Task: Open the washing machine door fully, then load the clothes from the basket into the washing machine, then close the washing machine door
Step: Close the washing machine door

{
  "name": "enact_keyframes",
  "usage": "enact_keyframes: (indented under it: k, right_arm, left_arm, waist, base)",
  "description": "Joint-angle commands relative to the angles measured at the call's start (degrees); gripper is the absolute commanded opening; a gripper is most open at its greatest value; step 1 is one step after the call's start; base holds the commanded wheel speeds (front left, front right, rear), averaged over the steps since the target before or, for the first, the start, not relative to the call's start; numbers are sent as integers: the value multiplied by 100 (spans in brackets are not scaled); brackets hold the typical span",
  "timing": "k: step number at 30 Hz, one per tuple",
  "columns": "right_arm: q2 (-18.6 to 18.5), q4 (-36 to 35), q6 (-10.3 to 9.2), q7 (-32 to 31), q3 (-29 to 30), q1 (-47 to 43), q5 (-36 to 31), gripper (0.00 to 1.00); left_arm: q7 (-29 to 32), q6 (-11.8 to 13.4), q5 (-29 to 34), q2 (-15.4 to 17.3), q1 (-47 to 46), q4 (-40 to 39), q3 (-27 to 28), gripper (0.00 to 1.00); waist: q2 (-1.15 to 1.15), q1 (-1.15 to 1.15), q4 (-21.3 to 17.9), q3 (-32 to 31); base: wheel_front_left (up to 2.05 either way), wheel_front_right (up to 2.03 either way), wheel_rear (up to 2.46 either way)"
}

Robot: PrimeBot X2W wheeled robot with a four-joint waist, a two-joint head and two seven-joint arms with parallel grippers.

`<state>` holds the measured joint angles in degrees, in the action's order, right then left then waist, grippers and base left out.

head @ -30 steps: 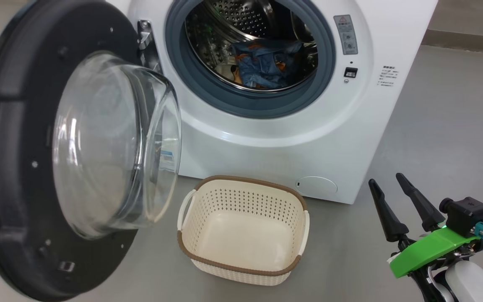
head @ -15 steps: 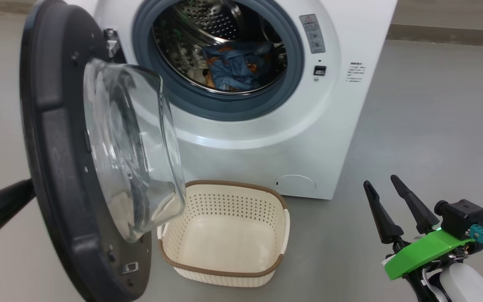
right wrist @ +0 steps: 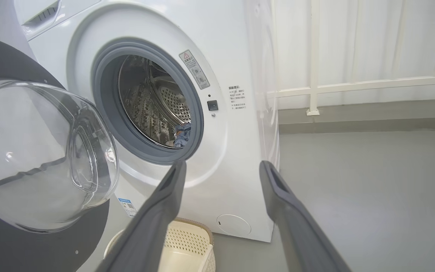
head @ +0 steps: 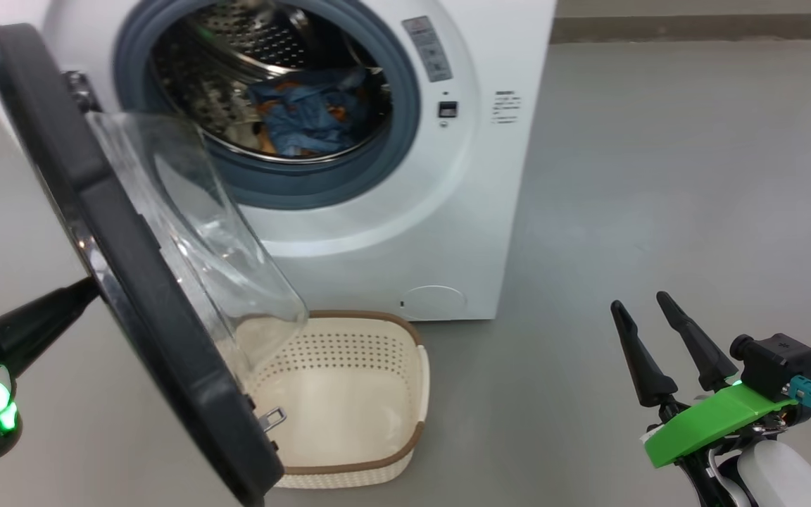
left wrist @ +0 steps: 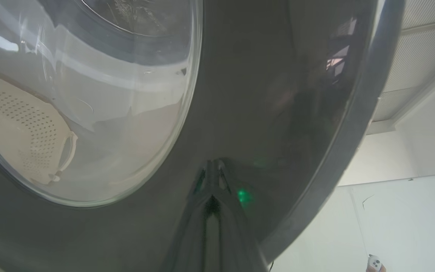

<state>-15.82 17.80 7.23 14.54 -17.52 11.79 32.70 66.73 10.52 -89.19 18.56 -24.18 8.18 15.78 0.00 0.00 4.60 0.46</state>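
Note:
The white washing machine (head: 391, 239) stands with its drum open and the light-blue clothes (head: 307, 113) lying inside. The washing machine door (head: 131, 282), black-rimmed with a glass dome, stands partly swung, edge-on to me, over the basket's left side. My left gripper (head: 85, 290) is shut, its tips against the door's glossy outer face (left wrist: 278, 94). The cream basket (head: 377, 461) sits on the floor below the opening with nothing in it. My right gripper (head: 648, 310) hangs open at lower right, well away from the machine (right wrist: 240, 151) and holding nothing.
Grey floor (head: 659, 176) stretches to the right of the machine. A white railing and pale curtain (right wrist: 353, 87) run along the far wall. A small white device (left wrist: 374, 262) shows at the left wrist view's bottom right.
The door has swung from wide open towards the machine, with my shut left gripper coming into view behind it. The head camera has turned, shifting the picture. The right gripper has moved a little along with the camera.

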Motion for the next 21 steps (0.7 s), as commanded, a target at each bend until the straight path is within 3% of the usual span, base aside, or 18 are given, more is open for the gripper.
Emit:
enact_keyframes:
  k: [1, 12, 21]
  right_arm:
    - [-46, -144, 25, 46, -47, 90, -25, 100]
    - [-32, -162, 25, 46, -13, 140, -22, 100]
    - [0, -186, 25, 46, 3, 170, -30, 100]
  left_arm:
    - [-9, -84, 9, 148, -202, -189, 152, 0]
    - [-243, -278, 71, 78, -384, -54, 227, 0]
    - [-555, -500, 236, 40, -610, 134, 257, 0]
  waist:
    - [0, 0, -345, 34]
    - [0, 0, -1007, 124]
    - [0, 0, -1319, 198]
  base:
    - [0, 0, 0]
    - [0, 0, 0]
    - [0, 0, 0]
